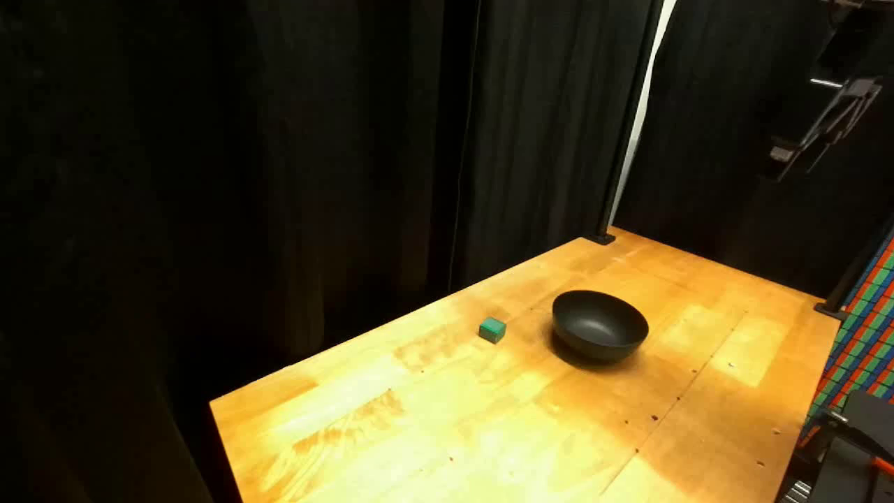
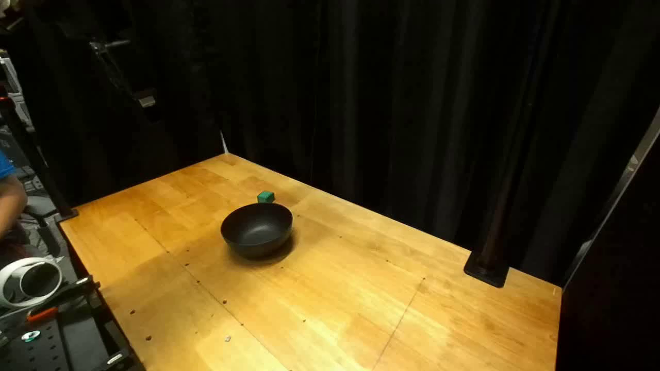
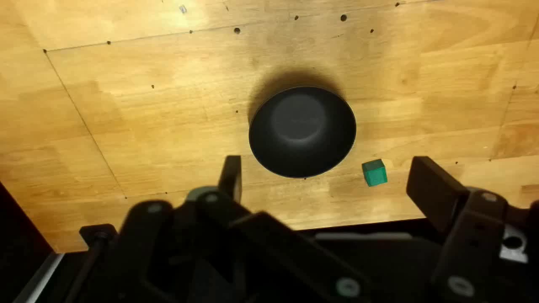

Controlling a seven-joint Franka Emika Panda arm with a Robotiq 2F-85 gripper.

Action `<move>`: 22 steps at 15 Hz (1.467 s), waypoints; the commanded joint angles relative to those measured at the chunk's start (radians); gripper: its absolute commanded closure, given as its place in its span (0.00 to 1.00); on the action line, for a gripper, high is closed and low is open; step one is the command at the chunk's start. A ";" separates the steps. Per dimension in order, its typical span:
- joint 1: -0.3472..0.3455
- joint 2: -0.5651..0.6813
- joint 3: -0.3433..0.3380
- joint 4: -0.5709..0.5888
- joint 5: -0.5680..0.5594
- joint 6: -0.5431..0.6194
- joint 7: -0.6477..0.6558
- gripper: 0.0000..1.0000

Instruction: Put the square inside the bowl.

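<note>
claw (image 3: 326,169): spread wide apart, high above the worktop (image 1: 419,433) | green block (image 3: 374,173): on the worktop near the black bowl (image 3: 301,130), outside and apart from it (worktop shows between them in the wrist view) | black bowl: upright on the worktop | dark curtains (image 2: 381,103): hanging beyond the worktop in both exterior views

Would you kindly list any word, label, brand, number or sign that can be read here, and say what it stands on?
There are none that I can read in any of the three views.
Black bowl: faint marks on its inside bottom in the wrist view, too blurred to tell whether they are lettering.
Green block: no lettering visible.
Pale patch on the gripper: too blurred to tell whether it bears text.
</note>
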 commanded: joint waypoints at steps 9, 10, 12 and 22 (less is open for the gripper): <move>0.058 0.169 0.104 0.061 0.014 0.108 0.059 0.00; 0.075 0.213 0.123 0.069 0.021 0.155 0.069 0.00; 0.091 0.327 0.174 0.105 0.010 0.271 0.124 0.00; 0.062 0.893 0.215 0.318 -0.421 0.776 0.566 0.00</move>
